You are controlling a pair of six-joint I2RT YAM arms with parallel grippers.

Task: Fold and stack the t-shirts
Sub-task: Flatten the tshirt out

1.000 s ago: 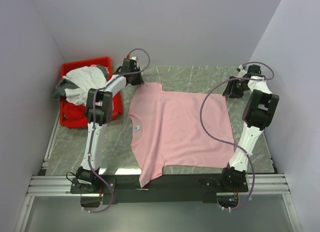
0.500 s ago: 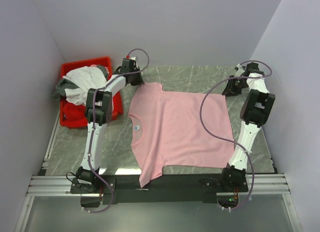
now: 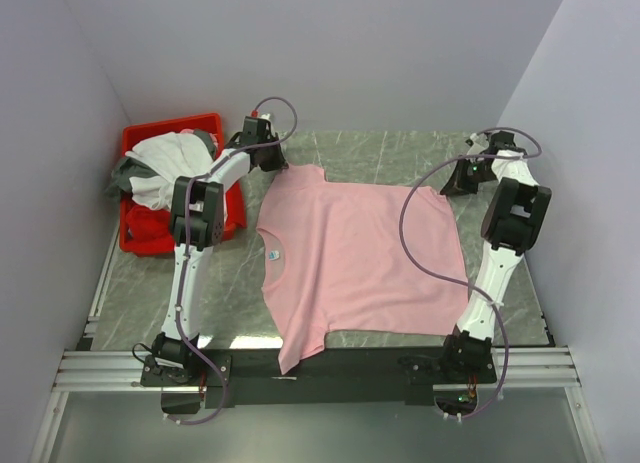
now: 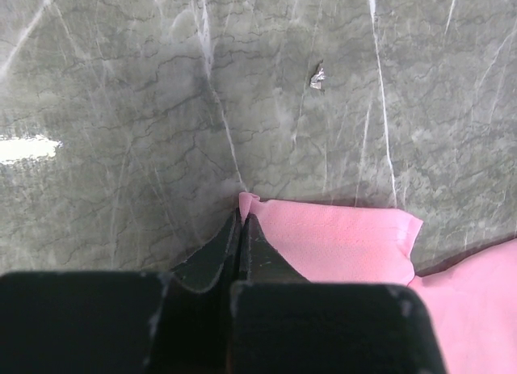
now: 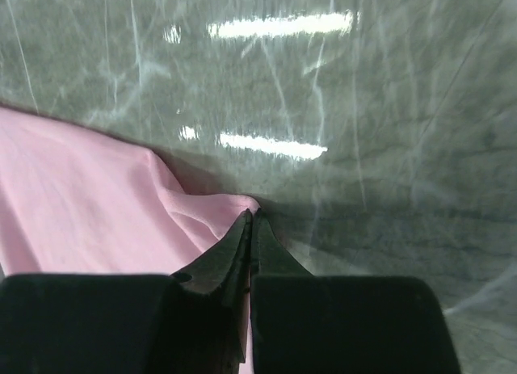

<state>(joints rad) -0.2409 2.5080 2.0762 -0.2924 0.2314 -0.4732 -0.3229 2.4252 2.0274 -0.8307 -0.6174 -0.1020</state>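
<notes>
The pink t-shirt (image 3: 360,258) lies spread flat and face-up in the middle of the grey marbled bench (image 3: 380,153), its neck toward the left arm's side and its hem toward the right arm's side. A small blue neck label (image 3: 274,253) shows inside the collar. The near sleeve (image 3: 293,351) droops over the bench's front edge, while the far sleeve (image 4: 339,245) rests on the stone. The left tool (image 4: 242,216) is down at that far sleeve, its two dark fingers pressed together with the sleeve's pink edge pinched between their tips. The right tool (image 5: 250,216) is low at the far corner of the hem, its fingers likewise closed tight on a small fold of pink cloth that puckers up from the bench. Both arms reach to the far side of the shirt, well apart from each other. At the left end of the bench sits a red bin (image 3: 170,122) holding a heap of white, grey and red garments (image 3: 165,163), some spilling over its left rim.
</notes>
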